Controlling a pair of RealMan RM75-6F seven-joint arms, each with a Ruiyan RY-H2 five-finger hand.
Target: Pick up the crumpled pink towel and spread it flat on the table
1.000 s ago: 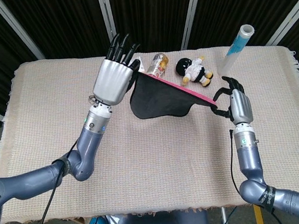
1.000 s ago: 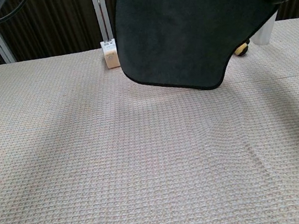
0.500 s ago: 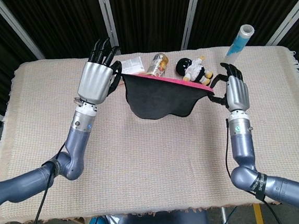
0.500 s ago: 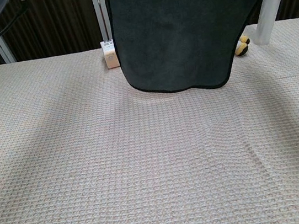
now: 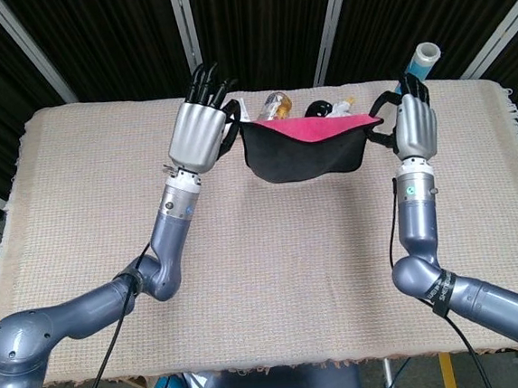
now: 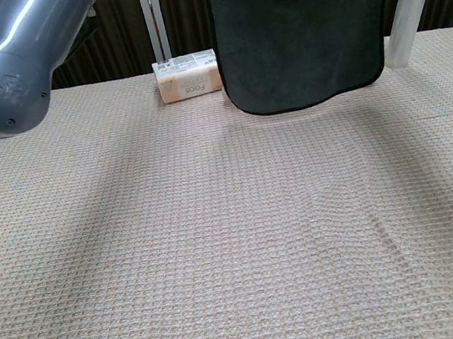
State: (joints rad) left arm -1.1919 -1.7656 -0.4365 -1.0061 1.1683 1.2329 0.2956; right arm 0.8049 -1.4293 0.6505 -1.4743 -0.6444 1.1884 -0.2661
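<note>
The towel [image 5: 305,146] hangs in the air between both hands, pink on its far face and dark grey on the side facing me. My left hand [image 5: 201,131] pinches its left top corner and my right hand [image 5: 414,126] pinches its right top corner. In the chest view the towel [image 6: 300,33] hangs as a dark sheet over the far middle of the table, its lower edge just above the cloth; the hands themselves are out of that frame, and only the left arm [image 6: 16,56] shows at the top left.
A woven beige cloth covers the table [image 5: 275,274]. Along the far edge stand a small box [image 6: 188,75], a bottle [image 5: 274,107], a plush toy [image 5: 331,107] and a clear tube with a blue band [image 5: 416,67]. The bottle and the plush toy are partly hidden behind the towel.
Both hands moved, the right one rising and the left one sinking, with the towel between them. It now hangs more level and squarer, further toward the table's far edge, with its pink face showing on top.
</note>
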